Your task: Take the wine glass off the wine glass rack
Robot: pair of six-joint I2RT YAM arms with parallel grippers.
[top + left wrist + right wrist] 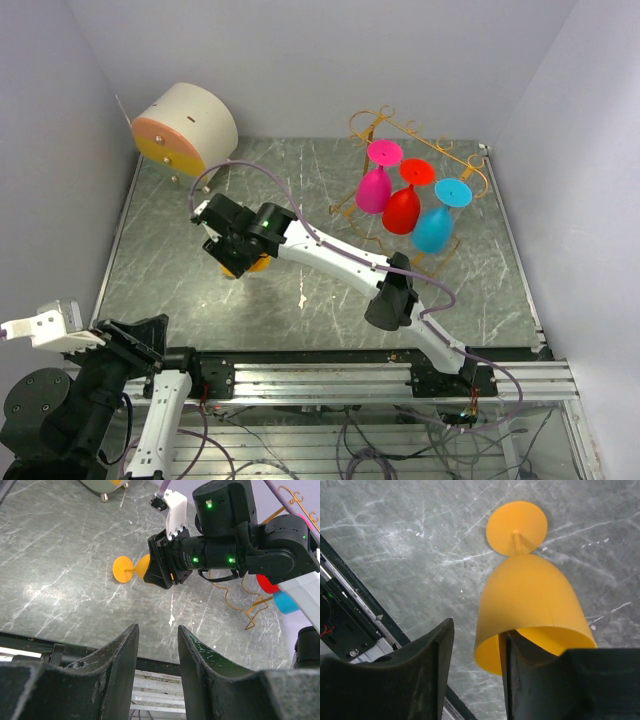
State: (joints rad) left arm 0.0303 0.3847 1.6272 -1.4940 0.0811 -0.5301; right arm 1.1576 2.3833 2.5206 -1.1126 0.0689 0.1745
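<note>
An orange wine glass (530,600) stands upright on the marble table, foot pointing away from my right gripper (477,630). That gripper is open. One finger sits inside the bowl and the other stands outside with a gap to the wall. From above, the right gripper (232,255) covers most of the orange glass (243,268). The gold wine glass rack (420,130) stands at the back right with pink (375,185), red (403,205) and blue (435,225) glasses hanging from its rails. My left gripper (158,628) is open and empty over the front rail.
A round cream-and-orange drawer box (185,125) sits in the back left corner. The right arm stretches diagonally across the table from its base (450,375). Grey walls close in both sides and the back. A metal rail (330,375) runs along the near edge.
</note>
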